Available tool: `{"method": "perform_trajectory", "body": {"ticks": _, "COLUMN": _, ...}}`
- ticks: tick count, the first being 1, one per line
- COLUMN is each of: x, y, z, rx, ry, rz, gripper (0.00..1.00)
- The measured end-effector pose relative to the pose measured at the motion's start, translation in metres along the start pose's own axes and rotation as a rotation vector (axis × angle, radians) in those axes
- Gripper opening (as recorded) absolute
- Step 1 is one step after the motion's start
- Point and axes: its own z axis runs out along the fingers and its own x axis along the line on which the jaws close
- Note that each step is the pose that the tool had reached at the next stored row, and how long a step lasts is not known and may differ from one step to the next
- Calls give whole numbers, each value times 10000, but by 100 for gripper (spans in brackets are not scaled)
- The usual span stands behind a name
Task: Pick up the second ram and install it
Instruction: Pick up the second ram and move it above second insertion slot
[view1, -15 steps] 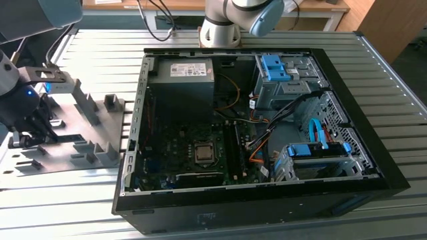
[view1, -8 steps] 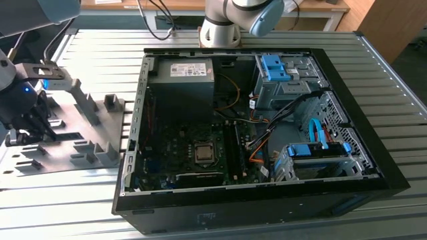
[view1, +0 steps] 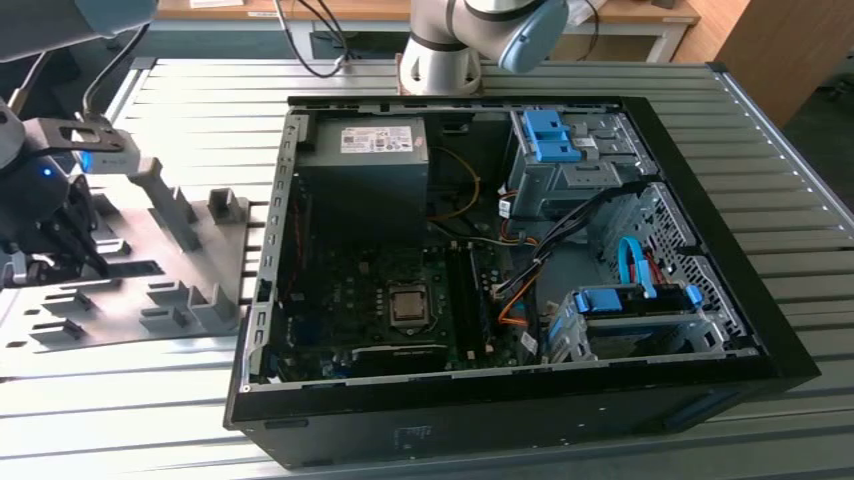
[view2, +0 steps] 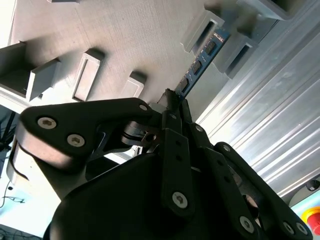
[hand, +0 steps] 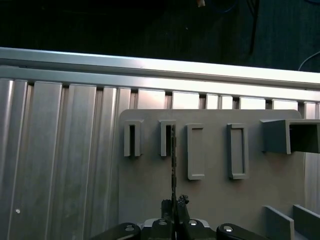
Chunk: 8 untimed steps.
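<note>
- The black two-finger gripper (hand: 175, 205) hangs over the flat grey plastic holder tray (view1: 200, 240) at the middle left of the exterior view, on the ribbed aluminium table (view1: 200, 120).
- In both wrist views its fingertips are pressed together near the middle of the second ram (view2: 200, 62), a thin, long, dark blue memory strip with black chips; the hand is closed and gripping it.
- In the first wrist view the strip appears edge-on as a thin dark line (hand: 174, 160) running from the fingertips to a small raised grey slot bracket (hand: 167, 139) on the tray, its far end held above it.
- Further raised grey brackets stand beside that one, one of them an empty rectangular frame (hand: 195, 151) just beside the strip.
- The open black desktop computer case (view1: 534, 425) lies on its side at the centre and right of the exterior view, well apart from the gripper, with its green motherboard (view1: 360, 290) exposed.
</note>
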Motion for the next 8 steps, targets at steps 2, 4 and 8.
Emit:
{"method": "perform_trajectory", "body": {"ticks": 2, "x": -1, "y": 1, "z": -24, "rx": 0, "ry": 0, "rz": 0, "gripper": 14}}
{"method": "perform_trajectory", "body": {"ticks": 4, "x": -2, "y": 2, "z": -50, "rx": 0, "ry": 0, "rz": 0, "gripper": 14}}
{"method": "perform_trajectory", "body": {"ticks": 8, "x": -5, "y": 5, "z": -102, "rx": 0, "ry": 0, "rz": 0, "gripper": 14}}
